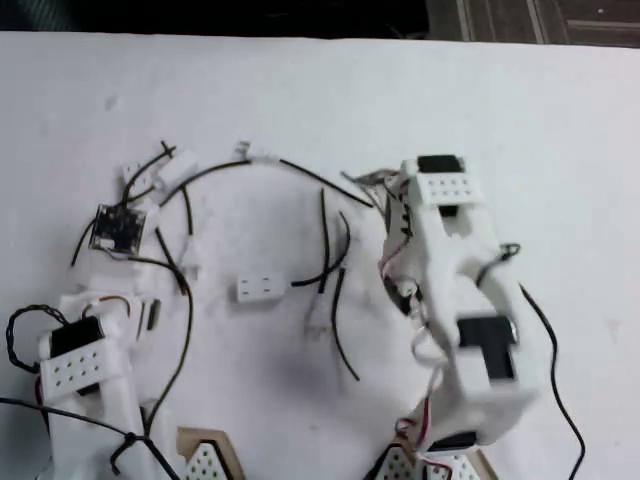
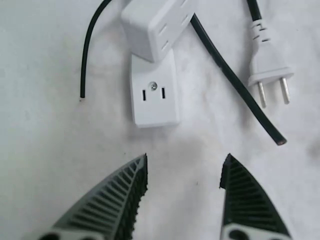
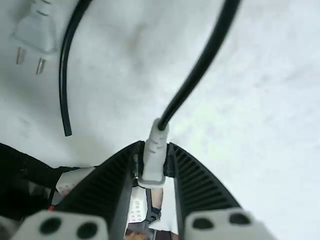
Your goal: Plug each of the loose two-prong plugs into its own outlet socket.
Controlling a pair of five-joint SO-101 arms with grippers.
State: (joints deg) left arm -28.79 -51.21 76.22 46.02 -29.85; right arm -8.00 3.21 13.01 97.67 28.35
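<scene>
The right gripper (image 3: 153,147) is clamped shut on a white two-prong plug with a black cord (image 3: 150,162), gripping its body, presumably so the prongs stay free. The left gripper (image 2: 186,159) hangs wide open and empty near a white plastic outlet block (image 2: 154,100), likely to steady it.

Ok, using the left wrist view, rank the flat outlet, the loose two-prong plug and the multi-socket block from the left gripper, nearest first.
1. Flat outlet, straight ahead of the left gripper, jaws open.
2. Two-prong plug, off to one side, beyond the thick black cable.
3. Multi-socket block, behind the outlet, overlapping its far end.
</scene>
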